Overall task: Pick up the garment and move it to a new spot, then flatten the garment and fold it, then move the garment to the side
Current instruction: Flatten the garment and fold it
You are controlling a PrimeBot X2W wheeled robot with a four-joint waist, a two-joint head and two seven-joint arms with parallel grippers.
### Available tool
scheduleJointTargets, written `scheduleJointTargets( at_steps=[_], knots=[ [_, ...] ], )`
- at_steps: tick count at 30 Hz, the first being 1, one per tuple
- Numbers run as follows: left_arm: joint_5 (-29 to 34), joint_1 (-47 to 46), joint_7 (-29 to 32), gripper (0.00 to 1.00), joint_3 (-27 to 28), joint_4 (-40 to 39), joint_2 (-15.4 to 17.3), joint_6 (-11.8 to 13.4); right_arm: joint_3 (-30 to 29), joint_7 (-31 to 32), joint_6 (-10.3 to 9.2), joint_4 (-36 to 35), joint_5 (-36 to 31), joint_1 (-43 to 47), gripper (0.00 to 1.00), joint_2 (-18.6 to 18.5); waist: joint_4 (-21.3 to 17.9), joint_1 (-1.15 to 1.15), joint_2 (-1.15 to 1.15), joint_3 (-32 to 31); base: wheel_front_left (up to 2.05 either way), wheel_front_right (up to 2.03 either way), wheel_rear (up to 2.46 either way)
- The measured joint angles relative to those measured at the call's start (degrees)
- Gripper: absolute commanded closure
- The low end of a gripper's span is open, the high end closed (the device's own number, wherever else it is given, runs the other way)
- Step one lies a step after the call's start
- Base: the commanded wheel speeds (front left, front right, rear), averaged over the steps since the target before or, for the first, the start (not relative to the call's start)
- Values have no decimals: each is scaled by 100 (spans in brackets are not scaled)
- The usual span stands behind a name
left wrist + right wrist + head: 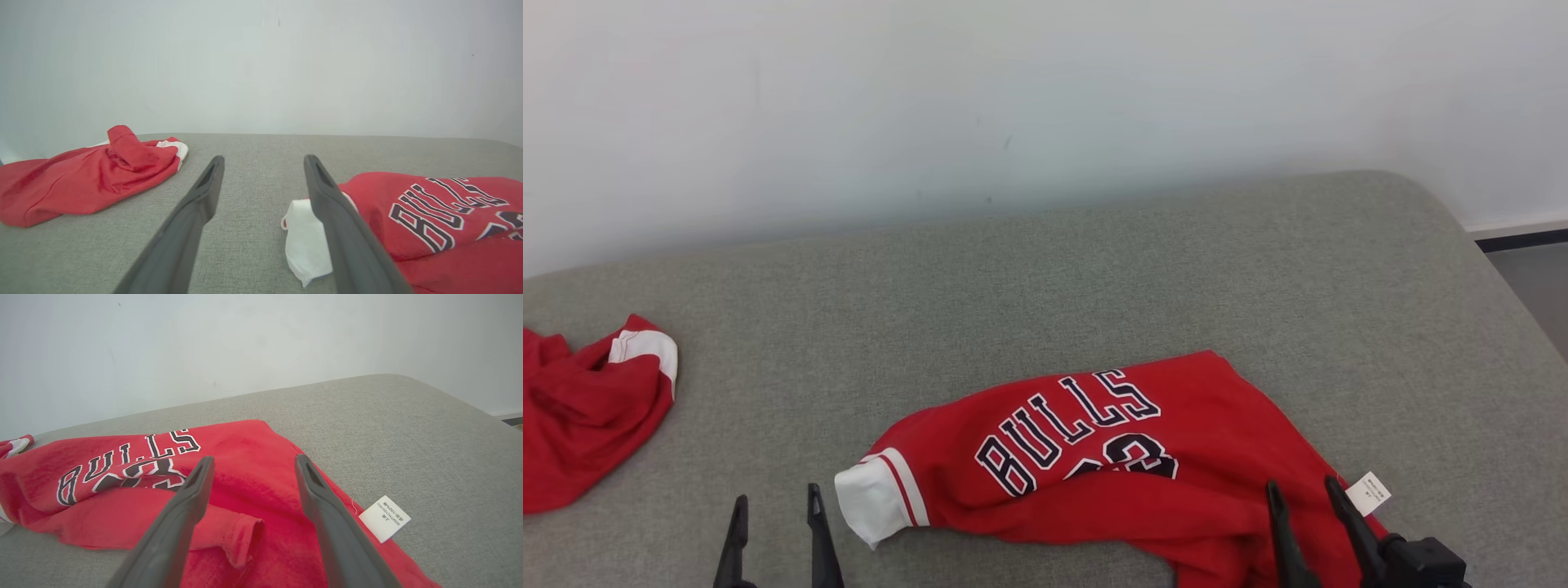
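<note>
The garment [1094, 457] is a red jersey with "BULLS" lettering, lying crumpled on the grey cushioned surface [1045, 278] near the front. Its white-trimmed sleeve [874, 494] points left, and a white care label [1369, 492] sticks out at its right edge. My left gripper [778, 506] is open just left of the sleeve, holding nothing; in the left wrist view the left gripper [263, 161] has the white sleeve [304, 241] beside its right finger. My right gripper [1303, 490] is open above the jersey's right part; the right wrist view shows the right gripper [251, 461] over red cloth [253, 486].
A second red garment [584, 408] with white trim lies bunched at the surface's left edge, also seen as the red heap [86, 177] in the left wrist view. A white wall [1013, 98] backs the surface. The surface's rounded right edge [1503, 269] drops to the floor.
</note>
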Motion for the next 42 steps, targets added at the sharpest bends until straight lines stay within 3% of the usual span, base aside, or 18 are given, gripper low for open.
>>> scheduleJointTargets(
  at_steps=[6, 12, 16, 21, 28, 33, 41, 42],
  knots=[
    [304, 381, 0, 0, 341, -316, -259, -643, -132, 519, 0, 40, 0, -57, 0, -46, 50, 0, 0, -21, 0, 0, 0],
    [476, 530, 0, 0, 604, -348, -435, -988, -638, 1380, 0, -11, -12, -192, 0, -190, 166, 0, 0, -25, 0, 0, 0],
    [557, 569, 0, 0, 746, -318, -530, -1135, -775, 2397, 0, -177, -20, -465, 0, -414, 281, 1, 0, -6, 0, 0, 0],
    [622, 571, 0, 0, 758, -187, -591, -1283, -545, 3737, 0, -260, 100, -808, 0, -788, 403, 1, 0, 43, 0, 0, 0],
    [672, 426, 0, 0, 712, -162, -621, -1356, -233, 4985, 0, 46, 256, -1151, 0, -1271, 591, 1, 0, 250, 0, 0, 0],
    [681, 371, 0, 0, 700, -112, -627, -1366, -168, 5188, 0, 344, 226, -1341, 0, -1571, 731, 1, 0, 456, 0, 0, 0],
    [669, 271, 0, 0, 641, -104, -631, -1388, 15, 5309, 1, 813, 252, -1614, 0, -1681, 901, 1, 0, 727, 0, 0, 0],
    [669, 266, 0, 0, 630, -104, -631, -1388, 20, 5305, 1, 859, 252, -1646, 40, -1696, 922, 1, 0, 746, 0, 0, 0]
  ],
)
